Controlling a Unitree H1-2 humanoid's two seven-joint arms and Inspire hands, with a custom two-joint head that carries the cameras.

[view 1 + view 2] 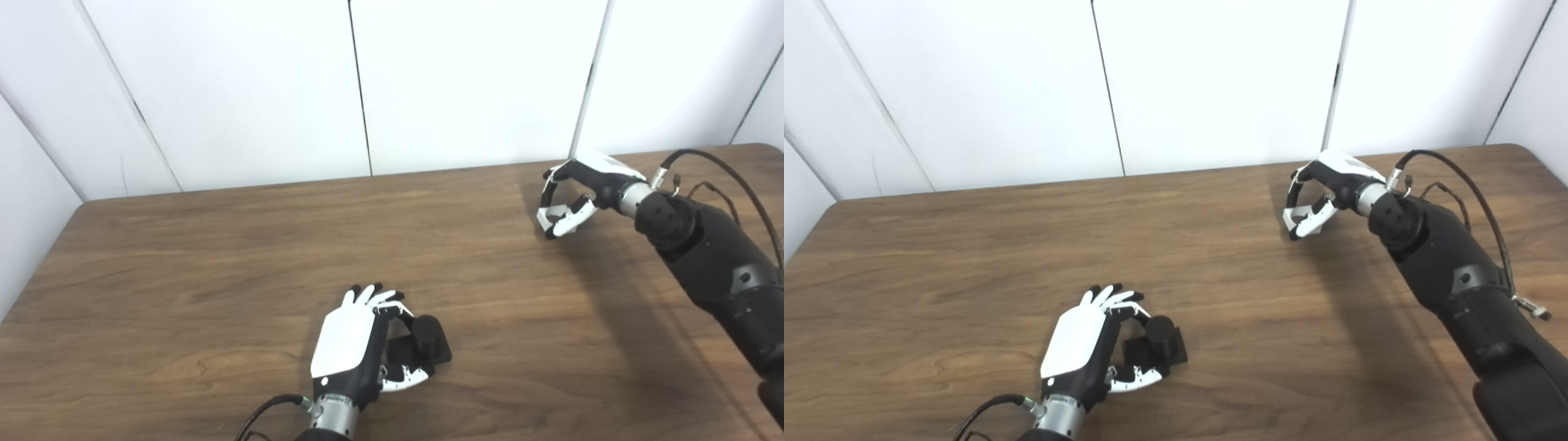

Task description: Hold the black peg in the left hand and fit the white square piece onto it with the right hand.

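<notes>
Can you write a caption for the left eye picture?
Left hand cups the black peg on the table; right hand curls far away.

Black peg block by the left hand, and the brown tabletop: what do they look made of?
The black peg block with its round post looks like matte moulded or printed plastic: uniformly dark, no glints, no grain; the material stays a guess. The brown tabletop looks like wood or wood-look laminate: streaky grain runs lengthwise, with a smooth, faintly sheened surface. Which of the two cannot be told.
</notes>
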